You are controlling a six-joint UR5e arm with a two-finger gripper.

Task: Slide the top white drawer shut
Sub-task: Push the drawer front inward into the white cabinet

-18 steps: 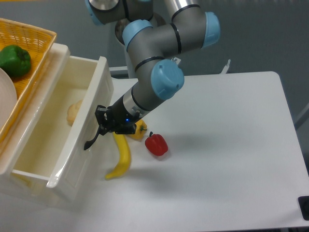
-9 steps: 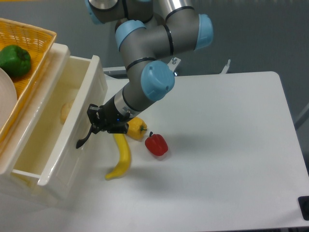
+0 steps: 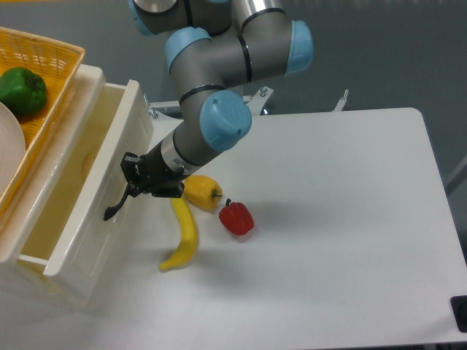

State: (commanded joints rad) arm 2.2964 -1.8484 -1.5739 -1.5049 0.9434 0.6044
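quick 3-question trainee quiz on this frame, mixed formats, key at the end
1. True or false: the top drawer is fully shut.
2. Which item lies nearest the gripper? A) green pepper B) yellow pepper C) red pepper
3. Fill in: the gripper sits at the drawer front by the black ____.

Key:
1. False; it stands partly out from the cabinet, its inside showing.
2. B; the yellow pepper lies on the table just right of the gripper, above the banana. The green pepper is in the basket.
3. handle. Whether the jaws are closed on it cannot be told.
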